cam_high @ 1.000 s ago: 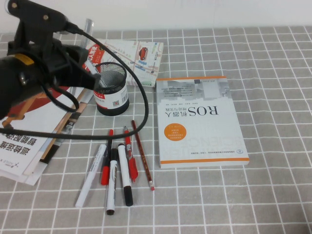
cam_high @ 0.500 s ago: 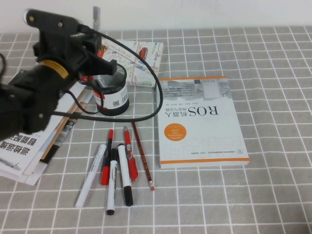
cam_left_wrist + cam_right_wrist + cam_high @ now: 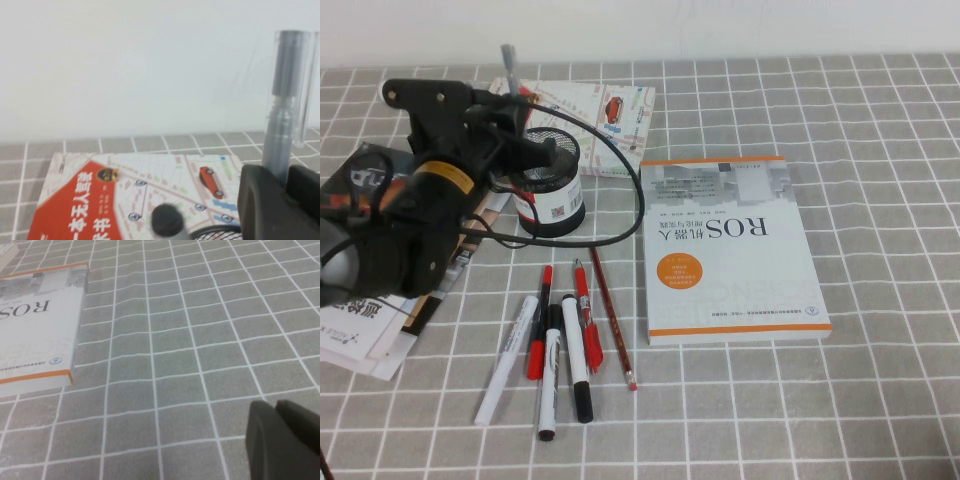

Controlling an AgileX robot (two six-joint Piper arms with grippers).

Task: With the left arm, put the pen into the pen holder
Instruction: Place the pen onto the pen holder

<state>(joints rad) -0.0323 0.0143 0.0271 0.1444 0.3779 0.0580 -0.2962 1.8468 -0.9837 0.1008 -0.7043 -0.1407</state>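
My left gripper (image 3: 520, 115) is shut on the slim grey-silver pen (image 3: 508, 66) and holds it nearly upright over the left rim of the black mesh pen holder (image 3: 556, 200). The pen's lower end is hidden behind the gripper. In the left wrist view the pen (image 3: 284, 110) rises between the gripper's (image 3: 286, 197) fingers, the holder's rim (image 3: 215, 233) shows just below, and a blurred dark round tip (image 3: 167, 220) is beside it. My right gripper (image 3: 282, 440) is shut and empty, low over bare tablecloth, its edge just showing in the bottom right corner of the high view.
A white ROS book (image 3: 732, 245) lies right of the holder. Several markers and pens, among them a white marker (image 3: 509, 360) and a red pen (image 3: 586, 315), lie in front. A map booklet (image 3: 610, 115) lies behind, and stacked books (image 3: 370, 320) are at the left.
My left arm has swung down and to the right. The pen it holds has come lower, with its top still well above the holder's left rim.
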